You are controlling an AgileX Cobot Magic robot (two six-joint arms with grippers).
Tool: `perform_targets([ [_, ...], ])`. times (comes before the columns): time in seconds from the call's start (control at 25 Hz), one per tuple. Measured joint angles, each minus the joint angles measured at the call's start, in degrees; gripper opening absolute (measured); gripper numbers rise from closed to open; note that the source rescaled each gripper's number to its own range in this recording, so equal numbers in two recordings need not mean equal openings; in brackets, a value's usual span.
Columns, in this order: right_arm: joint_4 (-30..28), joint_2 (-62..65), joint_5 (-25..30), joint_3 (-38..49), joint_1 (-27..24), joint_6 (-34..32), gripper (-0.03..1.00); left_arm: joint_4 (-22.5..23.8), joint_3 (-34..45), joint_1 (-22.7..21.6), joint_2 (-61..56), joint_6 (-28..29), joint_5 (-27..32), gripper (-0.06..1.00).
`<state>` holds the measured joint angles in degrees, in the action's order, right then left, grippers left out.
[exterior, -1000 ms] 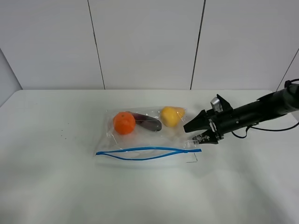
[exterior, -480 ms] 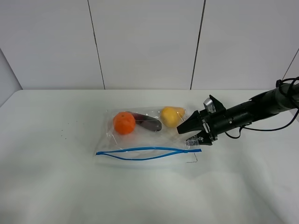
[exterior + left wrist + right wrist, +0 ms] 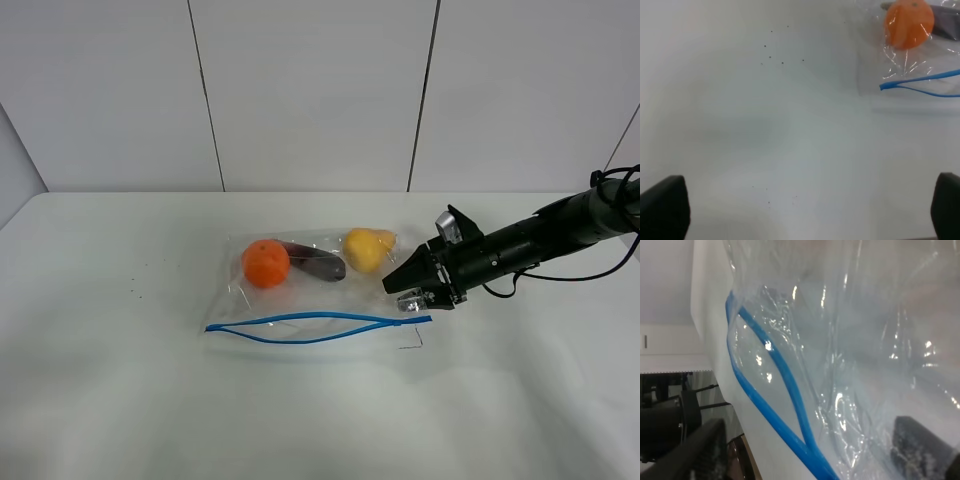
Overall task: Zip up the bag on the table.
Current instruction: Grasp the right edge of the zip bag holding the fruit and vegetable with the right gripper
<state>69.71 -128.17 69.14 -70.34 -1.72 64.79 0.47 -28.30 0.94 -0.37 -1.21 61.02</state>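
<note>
The clear bag [image 3: 300, 290] lies flat in the middle of the white table [image 3: 120, 400]. An orange [image 3: 266, 263], a dark purple fruit [image 3: 318, 263] and a yellow fruit [image 3: 365, 249] show through it. Its blue zip strip [image 3: 320, 316] runs along the near edge and gapes in the middle. My right gripper [image 3: 412, 296] is open at the bag's right end, just above the strip's end. In the right wrist view [image 3: 815, 442] the crinkly plastic and the strip [image 3: 790, 387] lie between its spread fingers. My left gripper [image 3: 805, 210] is open over bare table, away from the bag's left end [image 3: 890, 86], with the orange [image 3: 908, 23] beyond.
The right arm [image 3: 540, 238] reaches in from the right edge with a black cable behind it. A few dark specks [image 3: 135, 292] mark the table left of the bag. A white panelled wall [image 3: 310, 90] stands behind the table's far edge.
My right gripper has moved left along the table to the bag's right end. The bag and the fruit have stayed in place.
</note>
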Motion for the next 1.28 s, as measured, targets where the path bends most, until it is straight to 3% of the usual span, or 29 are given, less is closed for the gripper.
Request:
perform_targets([
  [0.32,-1.2,0.0,0.0,0.0,0.0,-0.6,0.54,0.0,0.0,0.0,0.0,0.0,0.0,1.0],
  [0.76,-1.3,0.0,0.0,0.0,0.0,-1.0,0.37,0.0,0.0,0.0,0.0,0.0,0.0,1.0],
  [1.16,-1.3,0.0,0.0,0.0,0.0,-1.3,0.04,0.0,0.0,0.0,0.0,0.0,0.0,1.0],
  [1.28,-1.3,0.0,0.0,0.0,0.0,-1.3,0.0,0.0,0.0,0.0,0.0,0.0,0.0,1.0],
])
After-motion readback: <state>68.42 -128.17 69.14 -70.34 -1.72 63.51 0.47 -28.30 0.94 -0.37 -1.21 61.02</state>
